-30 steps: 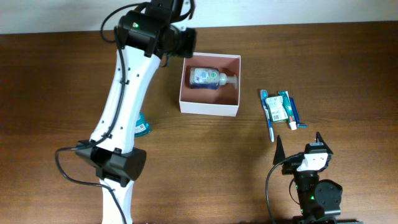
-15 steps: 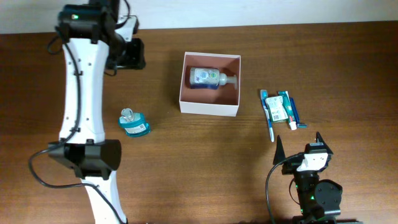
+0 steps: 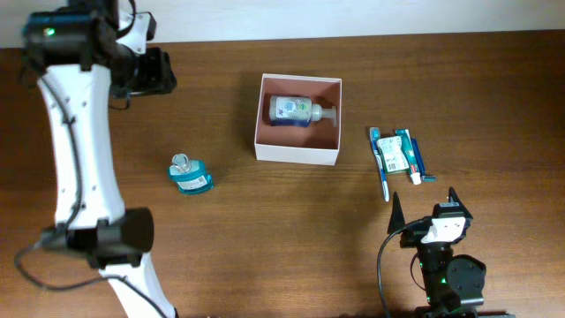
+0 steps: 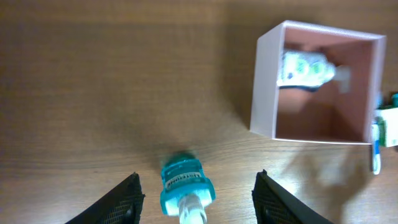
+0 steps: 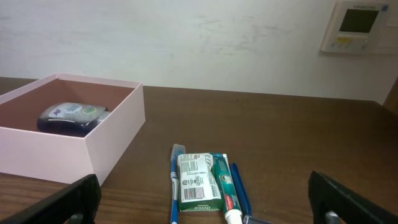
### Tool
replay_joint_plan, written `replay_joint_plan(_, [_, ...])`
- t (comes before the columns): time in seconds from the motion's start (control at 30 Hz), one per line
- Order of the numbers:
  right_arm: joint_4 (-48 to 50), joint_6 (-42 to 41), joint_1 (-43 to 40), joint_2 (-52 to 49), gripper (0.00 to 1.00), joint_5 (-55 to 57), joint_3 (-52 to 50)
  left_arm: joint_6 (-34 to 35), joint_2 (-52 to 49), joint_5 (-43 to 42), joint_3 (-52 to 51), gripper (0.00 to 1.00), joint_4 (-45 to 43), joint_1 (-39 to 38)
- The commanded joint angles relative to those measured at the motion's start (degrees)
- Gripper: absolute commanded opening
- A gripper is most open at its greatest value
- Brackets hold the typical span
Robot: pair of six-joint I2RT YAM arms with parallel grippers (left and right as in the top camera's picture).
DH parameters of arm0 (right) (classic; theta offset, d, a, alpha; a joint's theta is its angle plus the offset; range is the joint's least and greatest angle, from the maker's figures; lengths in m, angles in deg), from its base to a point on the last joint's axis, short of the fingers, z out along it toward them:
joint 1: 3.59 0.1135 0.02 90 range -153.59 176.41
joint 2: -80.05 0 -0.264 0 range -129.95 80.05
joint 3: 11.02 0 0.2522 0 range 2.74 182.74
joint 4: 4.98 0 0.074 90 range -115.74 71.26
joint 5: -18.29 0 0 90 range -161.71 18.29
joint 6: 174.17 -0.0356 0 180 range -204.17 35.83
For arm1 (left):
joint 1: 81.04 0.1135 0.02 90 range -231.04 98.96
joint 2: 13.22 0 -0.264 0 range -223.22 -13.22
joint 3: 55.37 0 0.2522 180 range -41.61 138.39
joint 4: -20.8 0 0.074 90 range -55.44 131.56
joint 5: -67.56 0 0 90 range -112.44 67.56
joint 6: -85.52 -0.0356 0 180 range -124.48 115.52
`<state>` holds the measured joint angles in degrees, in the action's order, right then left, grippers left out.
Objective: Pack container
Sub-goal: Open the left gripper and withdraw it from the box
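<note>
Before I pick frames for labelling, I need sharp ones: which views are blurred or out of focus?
Left wrist: motion-blurred throughout, the teal bottle and the container smeared at their edges. Right wrist: crisp on the toothpaste box, though the fingers are dark and defocused at the lower corners. Overhead: sharp and evenly lit, no glare.

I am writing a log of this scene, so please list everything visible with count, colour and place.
container: 1, white walls, pinkish inside, table centre
pump bottle: 1, clear and blue, lying inside the container
teal bottle: 1, teal, on table left of container
toothpaste and toothbrushes: 1 bundle, white, green, blue, right of container
table: 1, brown wood
left gripper: 1, black, open, far left
right gripper: 1, black, open, near edge
</note>
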<state>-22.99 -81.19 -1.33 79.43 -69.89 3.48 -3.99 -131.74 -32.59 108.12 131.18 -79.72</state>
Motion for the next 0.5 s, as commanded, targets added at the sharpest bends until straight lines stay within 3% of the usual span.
replay_joint_plan(0.0, [-0.24, -0.42, -0.42, 0.42, 0.98, -0.11, -0.42, 1.99, 8.57, -0.98, 0.50, 0.58, 0.09, 0.35])
replay_joint_plan(0.13, [-0.24, -0.42, -0.42, 0.42, 0.99, -0.11, -0.42, 2.78, 15.56, -0.17, -6.88, 0.58, 0.09, 0.20])
replay_joint_plan(0.3, [-0.24, -0.42, -0.42, 0.42, 0.99, -0.11, -0.42, 4.24, 25.79, 9.64, -29.22, 0.59, 0.02, 0.20])
replay_joint_plan(0.47, [-0.24, -0.42, -0.42, 0.42, 0.99, -0.11, -0.42, 3.65, 28.55, 7.52, -44.13, 0.69, -11.26, 0.22])
